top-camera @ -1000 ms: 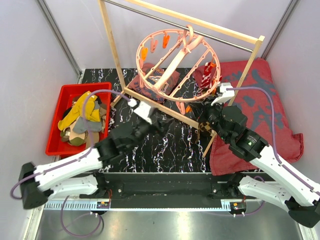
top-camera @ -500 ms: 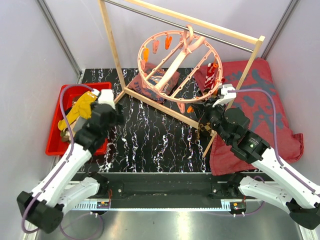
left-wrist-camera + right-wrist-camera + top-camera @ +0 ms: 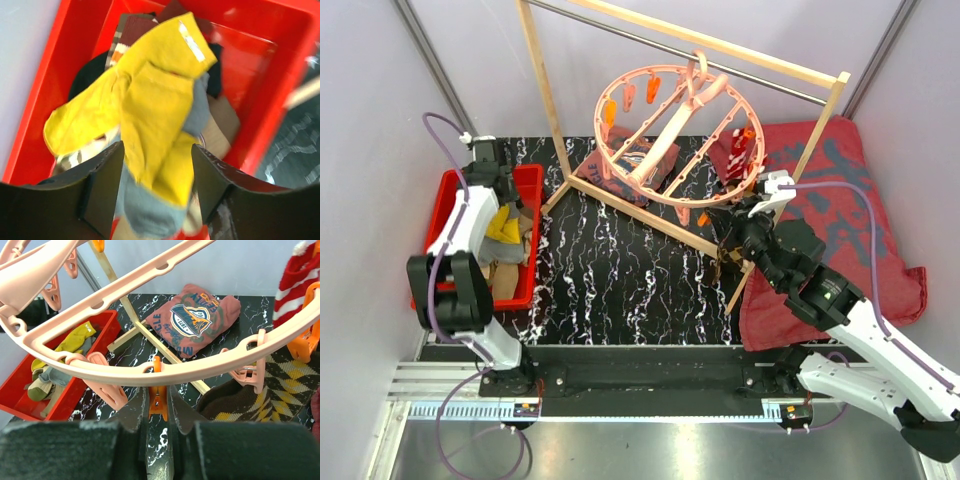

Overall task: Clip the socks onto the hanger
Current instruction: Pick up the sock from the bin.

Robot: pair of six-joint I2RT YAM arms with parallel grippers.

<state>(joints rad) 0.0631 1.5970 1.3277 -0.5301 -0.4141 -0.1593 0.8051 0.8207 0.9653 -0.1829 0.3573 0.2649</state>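
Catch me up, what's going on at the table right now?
The left gripper hangs open over the red bin, its fingers on either side of a yellow sock on top of the pile, not yet gripped. The right gripper is shut on an orange clip on the rim of the pink hanger. One red-and-white striped sock hangs from the hanger.

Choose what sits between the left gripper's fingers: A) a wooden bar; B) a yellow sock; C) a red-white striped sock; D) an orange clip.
B: in the left wrist view the yellow sock, lying in the red bin, fills the gap between the fingers of the left gripper.
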